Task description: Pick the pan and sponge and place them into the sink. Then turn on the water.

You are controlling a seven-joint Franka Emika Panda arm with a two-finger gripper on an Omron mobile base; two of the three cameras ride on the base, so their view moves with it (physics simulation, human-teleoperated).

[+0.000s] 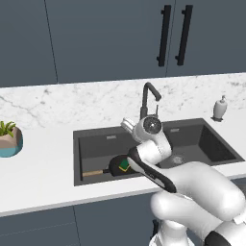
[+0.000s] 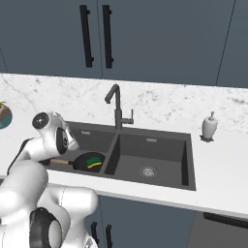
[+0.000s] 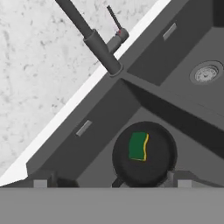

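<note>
The pan (image 3: 144,155) is seen lying flat on the floor of the left basin of the sink (image 1: 86,139), with the sponge (image 3: 139,146) resting inside it, green face up and a yellow edge showing. The pan's wooden handle (image 1: 93,173) is pointed toward the basin's left wall. The fingers (image 3: 113,183) are held wide open above that basin, with nothing between them; one tip (image 3: 40,183) is seen at the left of the hand view and the other at the right, apart from the pan. The faucet (image 2: 115,104) is mounted behind the divider between the two basins, and no stream can be made out at its spout. A drain (image 2: 148,171) is set in the right basin. A soap bottle (image 2: 209,127) is stood on the surface (image 1: 38,173) right of the sink, and a plant pot (image 1: 9,139) well to its left
</note>
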